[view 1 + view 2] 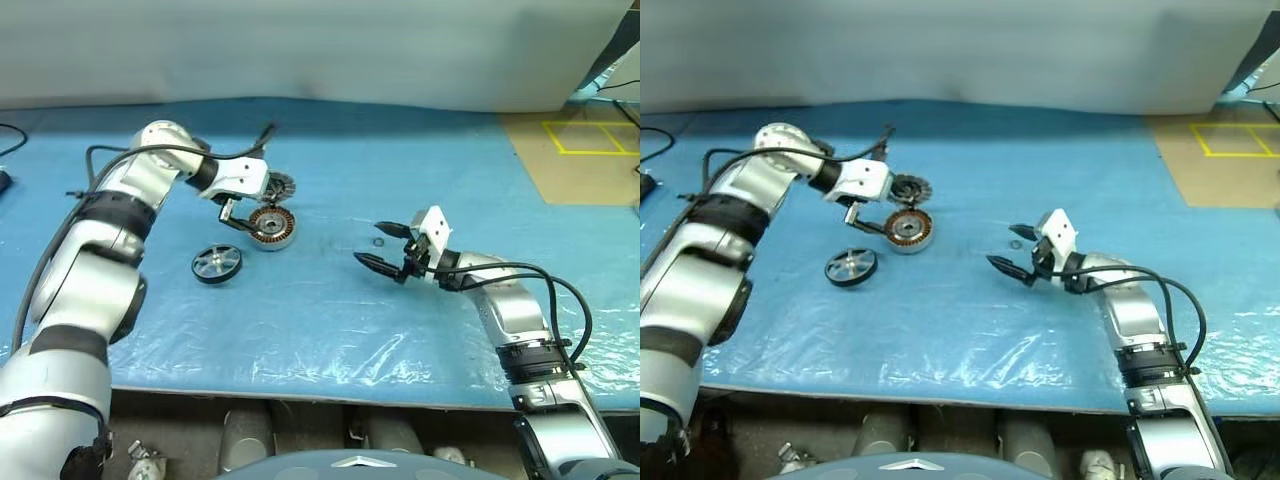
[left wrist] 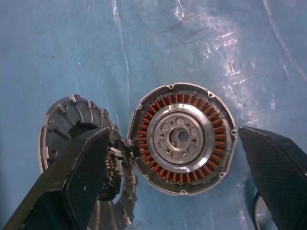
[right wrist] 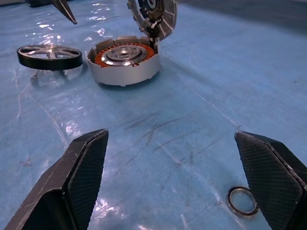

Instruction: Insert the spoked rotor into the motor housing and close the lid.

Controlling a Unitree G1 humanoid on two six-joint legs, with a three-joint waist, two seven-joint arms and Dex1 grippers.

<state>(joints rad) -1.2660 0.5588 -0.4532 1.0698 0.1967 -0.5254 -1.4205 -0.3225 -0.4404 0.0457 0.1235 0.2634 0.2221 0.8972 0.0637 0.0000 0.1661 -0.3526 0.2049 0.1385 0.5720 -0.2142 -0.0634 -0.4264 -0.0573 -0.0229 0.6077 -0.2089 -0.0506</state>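
Your spoked rotor (image 1: 217, 263) lay flat on the blue sheet (image 1: 330, 330), just beside the motor housing (image 1: 271, 227) and apart from it. It looked like a stiff, fairly heavy metal wheel with a smooth dark rim, so I would have expected it to slip under a light pinch; taking it across the rim, or by the rim and a spoke gap, seemed the safest hold. The housing sat open with its copper windings showing, and those looked easy to scratch. The lid (image 1: 910, 188) stood tilted up at the housing's far edge, seemingly hinged to it.

Your left gripper (image 1: 234, 215) hung over the housing with its fingers (image 2: 81, 172) spread wide and nothing held. Your right gripper (image 1: 388, 247) hovered well apart to the other side, equally wide and empty, with a small ring (image 3: 242, 200) lying on the sheet near one fingertip.
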